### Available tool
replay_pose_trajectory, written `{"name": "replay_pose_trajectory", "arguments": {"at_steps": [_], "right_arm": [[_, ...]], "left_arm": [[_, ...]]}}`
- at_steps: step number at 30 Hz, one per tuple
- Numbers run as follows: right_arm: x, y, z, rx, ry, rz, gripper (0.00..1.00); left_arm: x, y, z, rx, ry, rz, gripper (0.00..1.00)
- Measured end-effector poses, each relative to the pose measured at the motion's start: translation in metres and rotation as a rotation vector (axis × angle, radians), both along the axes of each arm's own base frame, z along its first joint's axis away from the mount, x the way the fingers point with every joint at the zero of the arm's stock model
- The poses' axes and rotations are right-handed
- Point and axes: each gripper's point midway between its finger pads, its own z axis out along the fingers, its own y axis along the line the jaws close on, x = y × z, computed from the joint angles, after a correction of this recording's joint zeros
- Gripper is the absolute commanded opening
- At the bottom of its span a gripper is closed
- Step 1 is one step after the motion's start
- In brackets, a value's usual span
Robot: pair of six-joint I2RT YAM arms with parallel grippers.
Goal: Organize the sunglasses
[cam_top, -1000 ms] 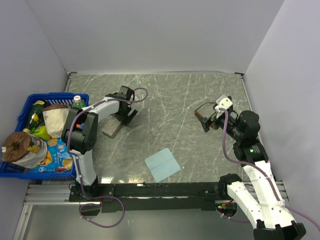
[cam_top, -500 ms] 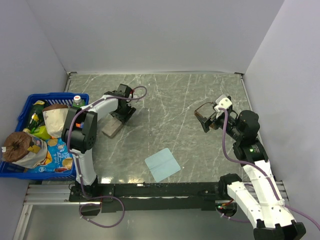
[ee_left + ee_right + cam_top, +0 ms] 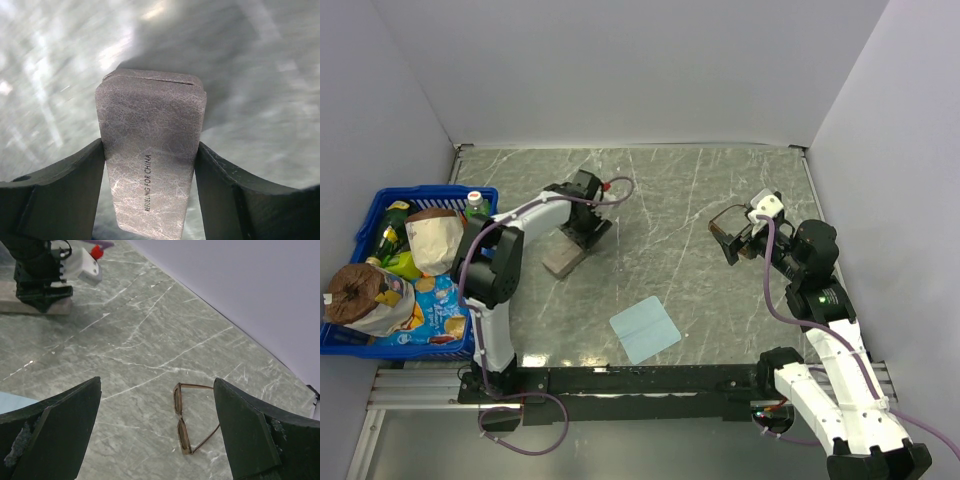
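Progress looks slight, judging by how things lie. Well to the left of the left jaws, a blue basket (image 3: 400,346) of groceries sits at the edge of the bench (image 3: 670,190) and seems to have no part in the job. The left jaws are partly closed and pinch the grey-brown case (image 3: 150,165) across its width, with both inner faces touching its sides. The case is shut, its lid seam showing at the end that points away from the jaws. Whether it rests on the bench or hangs just above it I cannot tell, as the surface behind it is blurred. Between the two pairs of jaws, and nearer the arm bases, a light blue cloth (image 3: 645,329) lies flat and is touched by neither. The sunglasses (image 3: 187,417) lie on the bench ahead of and below the right jaws, framed between them in the wrist view. Their temple arms are unfolded and they are well apart from the case. The right jaws are spread wide and hold nothing, hanging above the bench clear of the frame. So the case is in hand but not opened, and the sunglasses are neither picked up nor folded. Most likely the case has yet to be opened, the sunglasses laid inside it, and the lid closed, with the cloth perhaps put away too.
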Motion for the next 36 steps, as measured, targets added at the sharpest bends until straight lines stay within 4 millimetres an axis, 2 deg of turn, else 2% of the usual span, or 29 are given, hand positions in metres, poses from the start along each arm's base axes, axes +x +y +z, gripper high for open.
{"name": "replay_pose_trajectory", "arguments": {"at_steps": [4, 7, 8, 12, 20, 27, 36], "right_arm": [[0.0, 0.0, 0.0, 0.0, 0.002, 0.0, 1.0], [0.0, 0.0, -0.001, -0.001, 0.004, 0.0, 1.0], [0.001, 0.0, -0.001, -0.001, 0.004, 0.0, 1.0], [0.001, 0.0, -0.002, -0.003, 0.006, 0.0, 1.0], [0.001, 0.0, -0.002, -0.004, 0.007, 0.0, 1.0], [0.001, 0.0, -0.003, -0.004, 0.008, 0.0, 1.0], [0.001, 0.0, -0.003, -0.005, 0.011, 0.001, 1.0]], "left_arm": [[-0.01, -0.04, 0.001, -0.029, 0.003, -0.096, 0.66], [-0.021, -0.067, 0.002, -0.056, 0.007, -0.164, 0.75], [-0.026, -0.075, 0.002, -0.062, 0.011, -0.185, 0.8], [-0.041, -0.096, 0.002, -0.094, 0.031, -0.244, 0.98], [-0.045, -0.089, 0.003, -0.096, 0.042, -0.243, 0.96], [-0.049, -0.077, 0.018, -0.116, 0.04, -0.254, 0.96], [-0.059, -0.07, 0.013, -0.13, 0.11, -0.278, 0.96]]}}
